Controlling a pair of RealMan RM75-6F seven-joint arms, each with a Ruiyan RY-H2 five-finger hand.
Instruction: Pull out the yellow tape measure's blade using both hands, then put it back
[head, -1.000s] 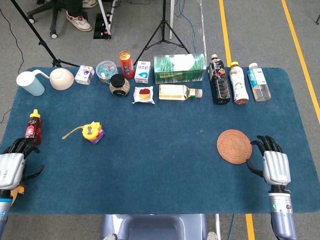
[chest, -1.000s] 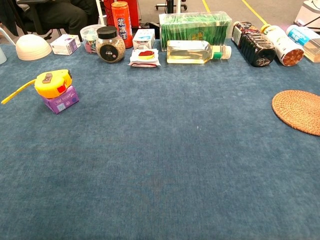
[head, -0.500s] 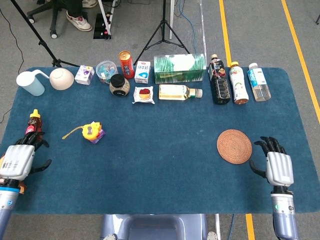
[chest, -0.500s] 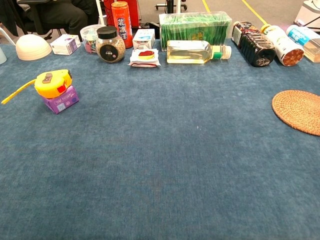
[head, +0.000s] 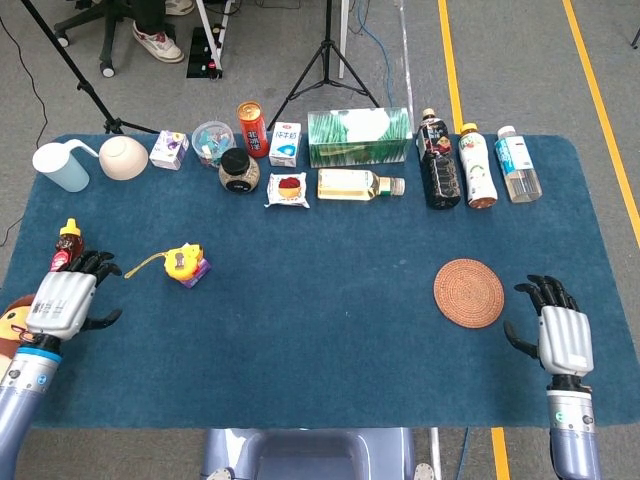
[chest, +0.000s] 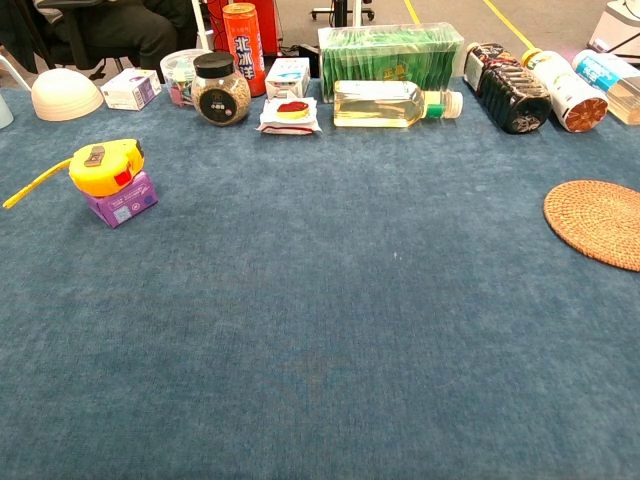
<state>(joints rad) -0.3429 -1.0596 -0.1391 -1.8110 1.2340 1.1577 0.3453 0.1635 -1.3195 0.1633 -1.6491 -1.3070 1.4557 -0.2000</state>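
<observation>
Yellow rounded tape measure (head: 182, 261) atop purple box (head: 195, 271), left hand (head: 62, 303) and right hand (head: 562, 335) released, empty

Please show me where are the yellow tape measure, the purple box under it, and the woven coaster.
yellow tape measure (chest: 104, 166), chest view, on its yellow case.
purple box (chest: 122, 200), chest view, on its front face.
woven coaster (head: 468, 292), head view, at its centre.

Surface (chest: 400, 330) is matt blue cloth with a felt-like nap. Tape measure (chest: 103, 166) has a glossy yellow plastic shell; coaster (chest: 598, 222) is rough woven fibre. Both hands (head: 62, 303) (head: 563, 337) have smooth silver-grey backs and black fingers.
</observation>
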